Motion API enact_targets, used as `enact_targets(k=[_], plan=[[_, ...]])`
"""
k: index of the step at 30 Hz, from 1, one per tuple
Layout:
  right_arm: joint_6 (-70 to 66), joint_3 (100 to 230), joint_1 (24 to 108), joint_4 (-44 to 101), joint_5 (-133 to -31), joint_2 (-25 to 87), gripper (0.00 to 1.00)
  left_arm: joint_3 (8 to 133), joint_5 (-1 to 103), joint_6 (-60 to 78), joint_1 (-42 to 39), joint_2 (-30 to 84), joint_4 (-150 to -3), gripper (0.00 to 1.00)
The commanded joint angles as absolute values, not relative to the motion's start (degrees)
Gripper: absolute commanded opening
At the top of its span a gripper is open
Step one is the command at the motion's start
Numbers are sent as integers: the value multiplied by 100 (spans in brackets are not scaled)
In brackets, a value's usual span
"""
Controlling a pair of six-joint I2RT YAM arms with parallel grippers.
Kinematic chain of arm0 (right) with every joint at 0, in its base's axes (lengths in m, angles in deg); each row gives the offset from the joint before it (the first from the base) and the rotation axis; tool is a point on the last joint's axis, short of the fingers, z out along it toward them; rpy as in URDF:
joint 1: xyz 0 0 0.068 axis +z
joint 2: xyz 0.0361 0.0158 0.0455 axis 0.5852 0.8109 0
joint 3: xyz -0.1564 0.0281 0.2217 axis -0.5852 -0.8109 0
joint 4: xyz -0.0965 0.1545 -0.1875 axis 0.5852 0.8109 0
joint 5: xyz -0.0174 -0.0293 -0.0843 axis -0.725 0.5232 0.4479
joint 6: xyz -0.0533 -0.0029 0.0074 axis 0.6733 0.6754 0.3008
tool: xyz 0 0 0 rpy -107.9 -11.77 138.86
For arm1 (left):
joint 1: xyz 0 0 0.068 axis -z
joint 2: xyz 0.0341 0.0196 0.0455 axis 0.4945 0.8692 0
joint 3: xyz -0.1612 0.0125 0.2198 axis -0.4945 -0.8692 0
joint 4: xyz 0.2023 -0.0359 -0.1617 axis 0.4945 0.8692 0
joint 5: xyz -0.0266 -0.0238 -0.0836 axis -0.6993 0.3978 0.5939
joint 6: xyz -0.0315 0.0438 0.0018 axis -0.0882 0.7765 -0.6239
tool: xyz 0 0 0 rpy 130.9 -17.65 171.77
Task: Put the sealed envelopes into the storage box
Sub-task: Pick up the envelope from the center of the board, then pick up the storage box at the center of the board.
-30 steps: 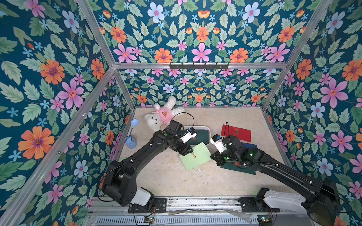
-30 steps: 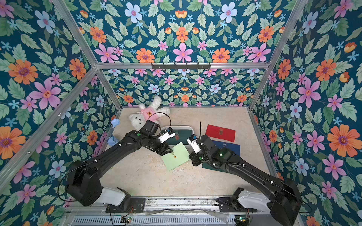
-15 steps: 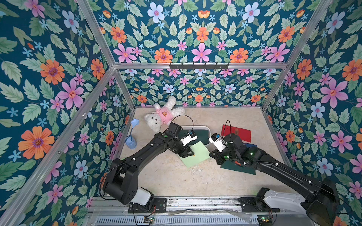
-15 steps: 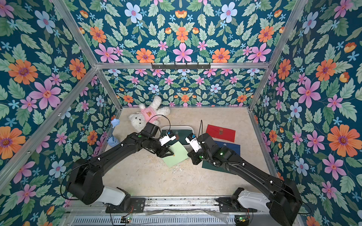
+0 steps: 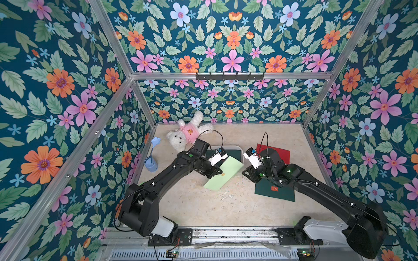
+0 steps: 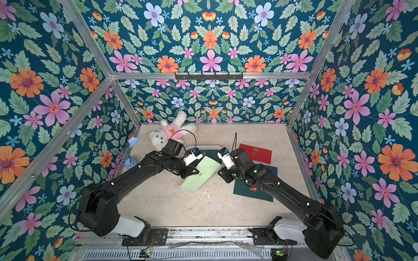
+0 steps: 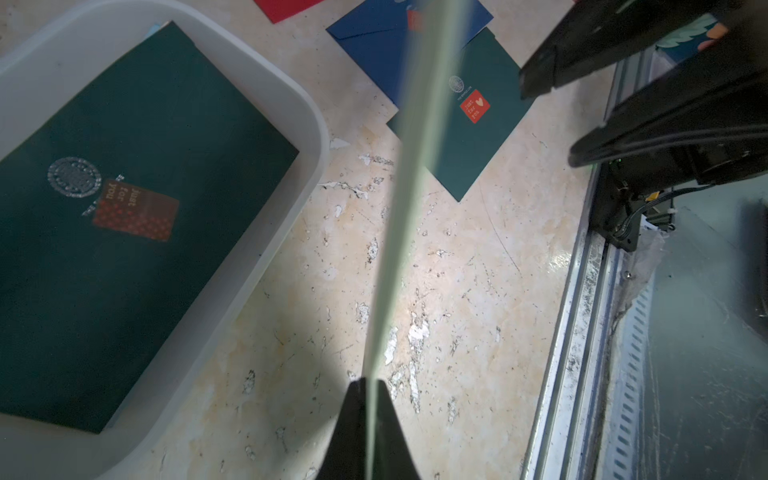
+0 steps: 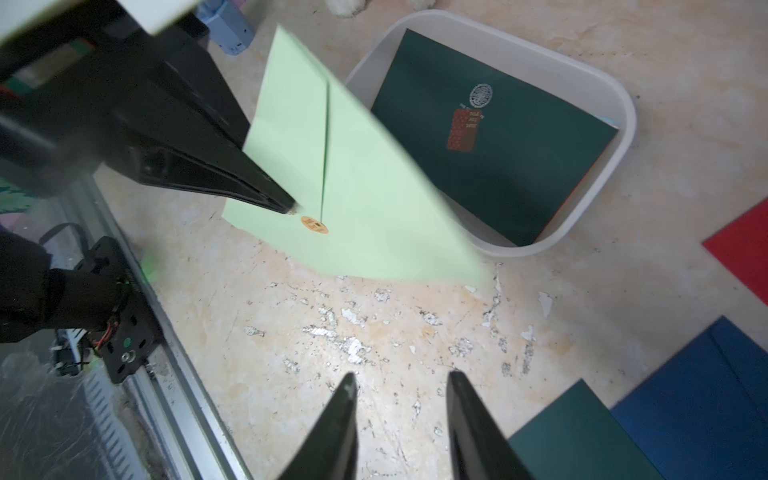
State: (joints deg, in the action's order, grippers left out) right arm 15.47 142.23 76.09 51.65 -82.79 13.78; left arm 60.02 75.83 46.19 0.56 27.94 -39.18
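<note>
My left gripper (image 7: pixel 370 380) is shut on the edge of a light green envelope (image 5: pixel 226 171), close to its round orange sticker (image 8: pixel 314 224). The envelope hangs tilted, its far end over the near rim of the white storage box (image 5: pixel 237 148). In the box lies a dark green envelope (image 7: pixel 124 216). My right gripper (image 8: pixel 401 376) is open and empty above bare table, just right of the light green envelope. A dark green envelope (image 5: pixel 276 192), a navy envelope (image 8: pixel 706 395) and a red envelope (image 5: pixel 280 153) lie on the table under and beside my right arm.
A white teddy bear in a pink shirt (image 5: pixel 185 135) lies behind the box. A small blue cup with a flower (image 5: pixel 151 166) stands at the left wall. The metal rail (image 5: pixel 226 232) runs along the table's front edge.
My left gripper has shut on the light green envelope. My right gripper has let it go, opened and moved a little toward the back wall. The envelope has shifted toward the box.
</note>
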Motion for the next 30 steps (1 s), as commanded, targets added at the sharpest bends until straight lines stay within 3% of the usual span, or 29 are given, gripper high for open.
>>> enact_targets(k=[1, 8, 16, 30], plan=[[1636, 14313, 7464, 5318, -7687, 1456, 48, 6187, 7536, 4507, 60, 2819, -3676, 0], [980, 14734, 6832, 5154, -7335, 2167, 52, 6726, 6510, 4076, 60, 2883, -3388, 0], [225, 15845, 6742, 5287, -7148, 3880, 45, 7862, 5046, 4097, 10, 2987, -2787, 0], [93, 16418, 6656, 5112, -7605, 4976, 40, 8639, 4526, 4020, -98, 3119, -2573, 0]])
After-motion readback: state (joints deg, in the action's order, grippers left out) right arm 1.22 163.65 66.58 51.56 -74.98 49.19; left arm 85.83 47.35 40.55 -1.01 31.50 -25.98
